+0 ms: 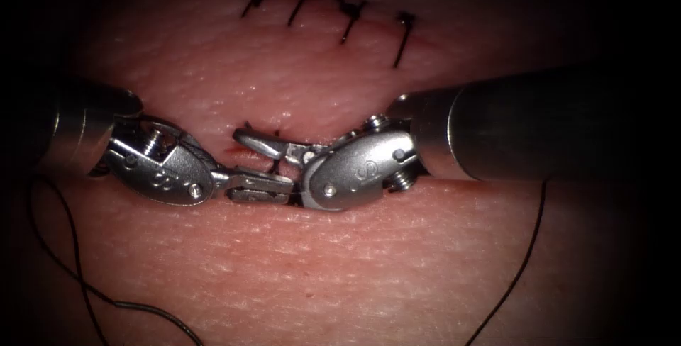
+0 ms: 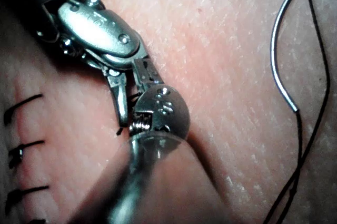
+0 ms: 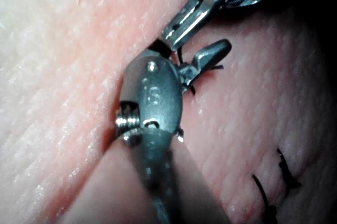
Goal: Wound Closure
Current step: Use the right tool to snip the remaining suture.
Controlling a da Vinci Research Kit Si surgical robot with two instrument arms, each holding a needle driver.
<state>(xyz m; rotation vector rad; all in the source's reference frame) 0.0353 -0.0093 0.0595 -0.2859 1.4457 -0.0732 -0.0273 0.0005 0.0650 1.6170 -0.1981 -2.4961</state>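
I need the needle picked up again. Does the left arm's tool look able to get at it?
Probably yes. The needle lies loose on the tissue, out of it, on the left tool's own side, with only thread near it and the right tool away at the cut.

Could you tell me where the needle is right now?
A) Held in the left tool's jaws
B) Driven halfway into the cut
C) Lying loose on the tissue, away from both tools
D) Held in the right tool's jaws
C: the needle lies free on the tissue, its thread trailing, apart from both tools.
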